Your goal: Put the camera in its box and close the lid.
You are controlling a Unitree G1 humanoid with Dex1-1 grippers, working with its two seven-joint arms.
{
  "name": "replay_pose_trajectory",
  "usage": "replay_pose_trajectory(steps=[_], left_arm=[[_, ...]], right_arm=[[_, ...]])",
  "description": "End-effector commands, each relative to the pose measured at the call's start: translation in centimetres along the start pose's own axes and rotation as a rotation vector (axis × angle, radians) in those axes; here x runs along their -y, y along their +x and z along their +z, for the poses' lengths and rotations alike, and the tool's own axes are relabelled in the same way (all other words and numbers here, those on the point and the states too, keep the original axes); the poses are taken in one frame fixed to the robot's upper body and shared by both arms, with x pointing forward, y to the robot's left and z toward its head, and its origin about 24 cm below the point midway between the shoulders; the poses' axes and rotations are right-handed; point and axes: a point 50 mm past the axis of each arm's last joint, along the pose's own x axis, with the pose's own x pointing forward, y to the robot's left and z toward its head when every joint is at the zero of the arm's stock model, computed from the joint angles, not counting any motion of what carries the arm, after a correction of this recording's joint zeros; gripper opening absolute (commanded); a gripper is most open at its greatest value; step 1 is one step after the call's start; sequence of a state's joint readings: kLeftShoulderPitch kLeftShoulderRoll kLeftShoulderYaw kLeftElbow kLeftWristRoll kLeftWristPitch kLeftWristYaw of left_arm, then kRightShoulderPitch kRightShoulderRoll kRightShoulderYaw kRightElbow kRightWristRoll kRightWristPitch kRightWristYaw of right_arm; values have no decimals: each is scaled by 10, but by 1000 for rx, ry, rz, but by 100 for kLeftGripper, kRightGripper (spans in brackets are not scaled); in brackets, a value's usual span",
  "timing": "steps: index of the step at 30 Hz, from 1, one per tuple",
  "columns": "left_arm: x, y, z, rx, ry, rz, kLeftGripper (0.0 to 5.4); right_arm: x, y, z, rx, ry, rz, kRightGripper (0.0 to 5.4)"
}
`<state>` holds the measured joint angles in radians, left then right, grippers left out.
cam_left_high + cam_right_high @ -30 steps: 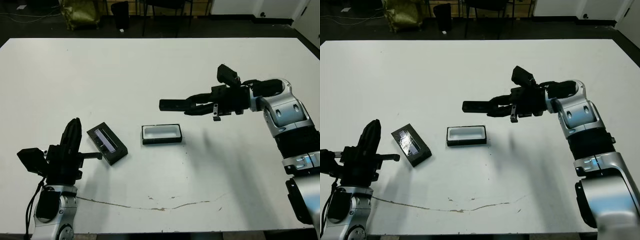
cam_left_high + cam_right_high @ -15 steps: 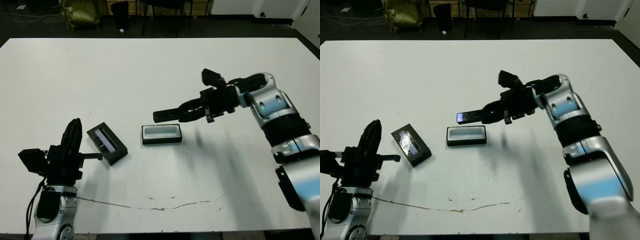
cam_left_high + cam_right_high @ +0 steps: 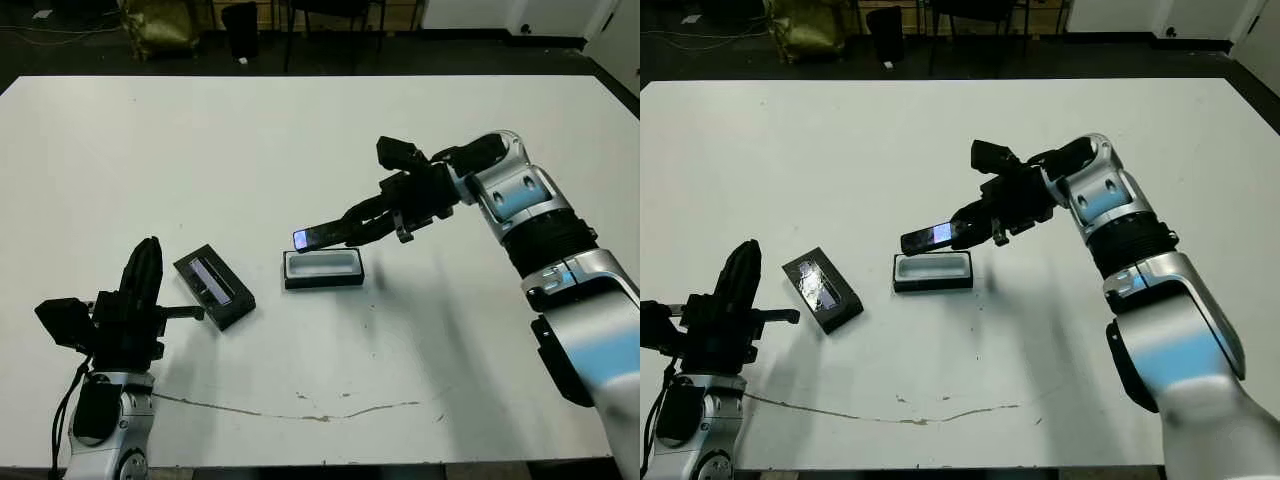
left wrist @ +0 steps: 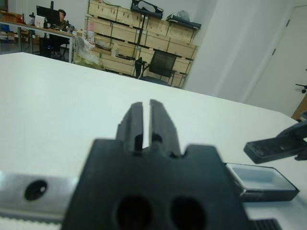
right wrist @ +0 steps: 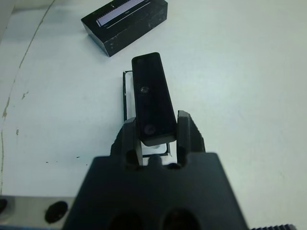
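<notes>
Right jaws (image 5: 157, 132) clamp camera (image 5: 152, 96), poised above box (image 3: 322, 268); left jaws (image 4: 142, 122) nearly closed, empty.

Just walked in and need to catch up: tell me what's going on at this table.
The right gripper holds the camera tilted in the air just above the open box, not yet inside. The lid lies on the table to the box's left, apart from it. The left gripper is shut, holds nothing and sits near the lid.
</notes>
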<state>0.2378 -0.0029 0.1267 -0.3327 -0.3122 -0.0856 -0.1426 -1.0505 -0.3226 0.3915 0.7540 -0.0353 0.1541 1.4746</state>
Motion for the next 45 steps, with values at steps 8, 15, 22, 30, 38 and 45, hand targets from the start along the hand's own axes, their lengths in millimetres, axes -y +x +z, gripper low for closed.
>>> replay_pose_trajectory(steps=[8,15,22,30,38,45], left_arm=[[-3,-4,-4,-42,7,17,0],[-5,-4,-6,-28,13,-3,0],[-4,-4,-6,-32,11,7,0],[-4,-5,-6,-31,13,11,0],[-4,-5,-6,-31,12,9,0],[-5,-5,-7,-34,5,4,0]], right_arm=[[-2,3,-4,-68,-17,29,35],[-3,7,-9,-87,-12,24,35],[-4,13,-11,-115,-27,45,35],[-5,22,-12,-124,-53,51,35],[-6,30,-16,-117,-30,72,35],[-7,35,-17,-116,-32,80,35]])
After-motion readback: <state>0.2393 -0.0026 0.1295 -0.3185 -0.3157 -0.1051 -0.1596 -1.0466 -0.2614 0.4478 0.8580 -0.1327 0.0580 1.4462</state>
